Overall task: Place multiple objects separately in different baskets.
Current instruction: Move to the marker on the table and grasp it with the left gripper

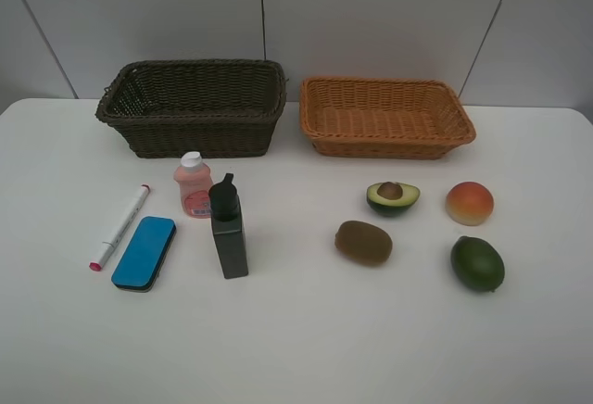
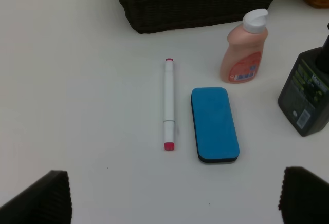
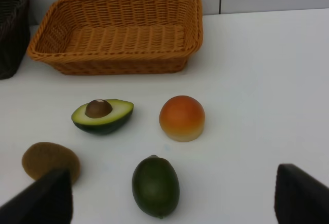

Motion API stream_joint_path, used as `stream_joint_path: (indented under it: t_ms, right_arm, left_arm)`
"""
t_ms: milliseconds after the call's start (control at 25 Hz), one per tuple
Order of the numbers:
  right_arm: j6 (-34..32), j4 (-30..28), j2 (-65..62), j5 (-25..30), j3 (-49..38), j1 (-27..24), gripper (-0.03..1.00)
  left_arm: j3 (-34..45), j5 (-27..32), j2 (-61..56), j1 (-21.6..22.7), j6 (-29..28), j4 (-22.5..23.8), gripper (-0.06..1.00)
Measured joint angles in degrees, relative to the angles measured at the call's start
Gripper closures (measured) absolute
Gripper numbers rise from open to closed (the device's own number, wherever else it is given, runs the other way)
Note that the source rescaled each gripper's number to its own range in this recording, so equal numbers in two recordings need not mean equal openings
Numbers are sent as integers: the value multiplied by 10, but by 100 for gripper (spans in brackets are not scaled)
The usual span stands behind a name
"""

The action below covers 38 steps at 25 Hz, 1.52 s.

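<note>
On the white table, the left group holds a white marker (image 1: 120, 226) (image 2: 168, 103), blue eraser (image 1: 145, 252) (image 2: 214, 123), pink bottle (image 1: 194, 185) (image 2: 245, 49) and dark green bottle (image 1: 228, 228) (image 2: 307, 96). The right group holds a halved avocado (image 1: 392, 196) (image 3: 102, 115), kiwi (image 1: 363, 242) (image 3: 50, 161), peach (image 1: 469, 203) (image 3: 182, 117) and green fruit (image 1: 477, 263) (image 3: 156, 185). The dark brown basket (image 1: 193, 107) (image 2: 195, 5) and the orange basket (image 1: 385, 117) (image 3: 118, 34) stand behind them, both empty. My left gripper (image 2: 175, 203) and right gripper (image 3: 172, 201) are open, empty, short of the objects.
A grey panelled wall rises behind the baskets. Bare white table (image 1: 296, 339) stretches in front of both groups and between them. Neither arm shows in the exterior high view.
</note>
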<state>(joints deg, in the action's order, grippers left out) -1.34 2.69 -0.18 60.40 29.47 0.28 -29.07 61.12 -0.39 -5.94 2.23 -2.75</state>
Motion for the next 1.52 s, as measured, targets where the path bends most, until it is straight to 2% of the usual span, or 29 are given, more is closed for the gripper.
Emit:
stream_joint_path:
  t_ms: [1280,1400,1520]
  right_arm:
    - [0,0,0,0,0,0,-3]
    - [0,0,0,0,0,0,-3]
    - [0,0,0,0,0,0,-3]
  left_arm:
    - [0,-1,0,0,-11,-1,-6]
    - [0,-1,28,0,-26,0,-6]
    - [0,-2,104,0,-30,0,-6]
